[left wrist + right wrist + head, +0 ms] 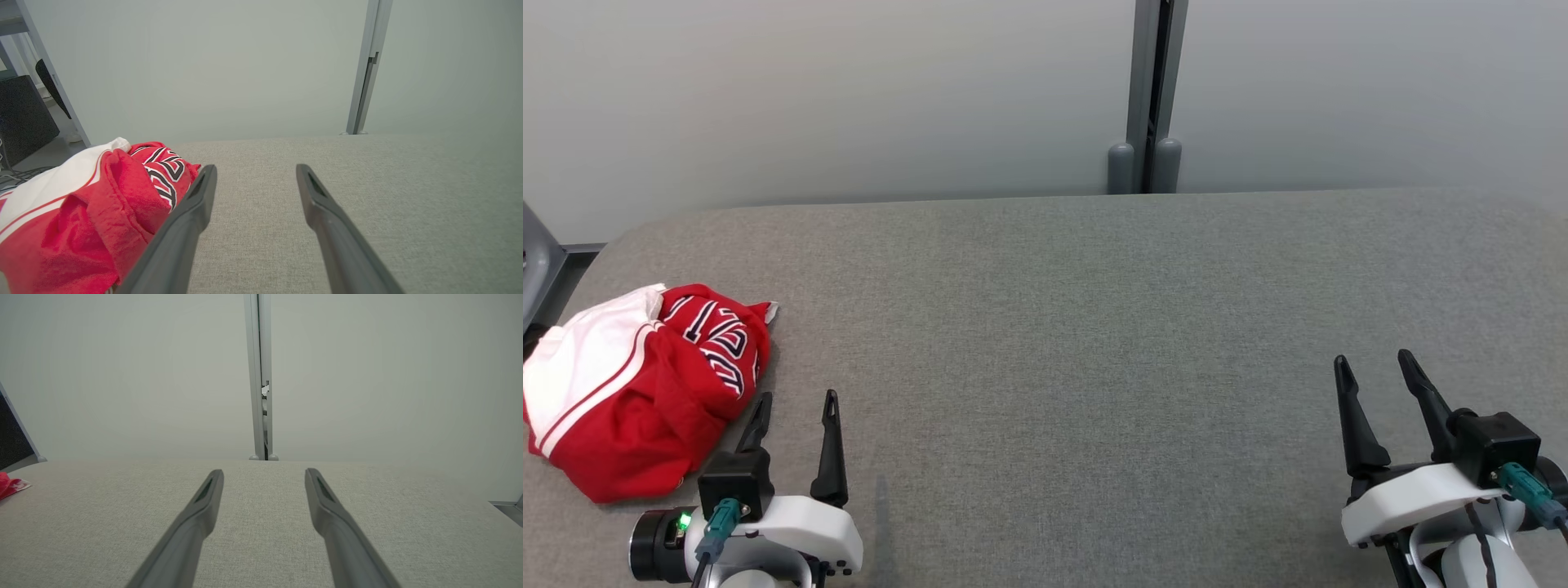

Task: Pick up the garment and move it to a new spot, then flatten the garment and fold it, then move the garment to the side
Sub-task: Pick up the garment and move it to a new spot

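The garment (637,384) is a crumpled red and white jersey with dark-edged white lettering, lying in a heap at the near left of the grey table (1054,327). My left gripper (796,400) stands open just to the right of the heap, its left finger close to the cloth's edge, nothing between its fingers. In the left wrist view the garment (81,212) bulges beside my left gripper (255,171). My right gripper (1372,363) is open over bare table at the near right, far from the cloth. In the right wrist view my right gripper (264,473) is open, and a red scrap of the garment (10,485) shows at the far left.
A pale wall runs behind the table, with a grey upright post (1147,98) at its middle. The table's left corner is rounded, and a dark frame (539,261) stands just beyond it. Dark furniture (24,114) stands off the left side.
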Robot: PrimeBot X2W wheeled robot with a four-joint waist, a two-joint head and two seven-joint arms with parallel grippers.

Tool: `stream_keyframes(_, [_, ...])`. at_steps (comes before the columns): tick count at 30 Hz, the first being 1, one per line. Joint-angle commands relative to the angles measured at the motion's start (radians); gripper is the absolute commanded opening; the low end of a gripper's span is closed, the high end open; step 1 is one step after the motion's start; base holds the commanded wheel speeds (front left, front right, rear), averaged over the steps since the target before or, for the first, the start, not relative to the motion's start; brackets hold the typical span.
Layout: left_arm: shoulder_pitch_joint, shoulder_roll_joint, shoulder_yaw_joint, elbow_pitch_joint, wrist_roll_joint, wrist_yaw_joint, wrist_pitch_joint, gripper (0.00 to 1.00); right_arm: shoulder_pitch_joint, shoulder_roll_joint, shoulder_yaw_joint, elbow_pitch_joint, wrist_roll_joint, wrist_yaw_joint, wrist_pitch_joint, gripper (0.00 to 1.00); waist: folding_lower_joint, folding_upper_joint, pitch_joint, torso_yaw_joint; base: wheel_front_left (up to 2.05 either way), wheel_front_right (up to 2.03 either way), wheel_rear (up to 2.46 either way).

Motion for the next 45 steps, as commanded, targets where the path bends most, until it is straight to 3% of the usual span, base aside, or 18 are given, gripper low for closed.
stream_keyframes(1, [-0.019, 0.006, 0.004, 0.001, -0.004, -0.001, -0.005, 1.0, -0.003, -0.006, 0.003, 0.0, 0.0, 0.002, -0.005, 1.0, -0.0001, 0.0, 0.001, 0.014, 0.0, 0.0, 0.0])
stream_keyframes(19, [0.005, 0.006, 0.056, 0.006, 0.015, -0.005, -0.005, 1.0, 0.004, -0.006, 0.065, -0.001, 0.038, 0.002, -0.005, 1.0, -0.0001, 0.0, -0.004, 0.27, 0.0, 0.0, 0.0])
stream_keyframes(29, [0.018, 0.006, 0.099, 0.01, 0.013, -0.013, -0.005, 1.0, -0.001, -0.006, 0.119, 0.005, 0.064, 0.002, -0.005, 1.0, -0.0001, 0.0, -0.001, 0.373, 0.0, 0.0, 0.0])
stream_keyframes(37, [0.014, 0.006, 0.127, 0.019, -0.043, -0.037, -0.005, 1.0, -0.019, -0.006, 0.145, 0.012, 0.056, 0.002, -0.005, 1.0, -0.0001, 0.0, 0.025, 0.392, 0.0, 0.0, 0.0])
stream_keyframes(45, [-0.05, 0.005, 0.145, 0.063, -0.1, -0.067, -0.005, 1.0, -0.061, -0.007, 0.163, 0.011, 0.029, 0.002, -0.005, 1.0, -0.0001, 0.0, 0.098, 0.341, 0.0, 0.0, 0.0])
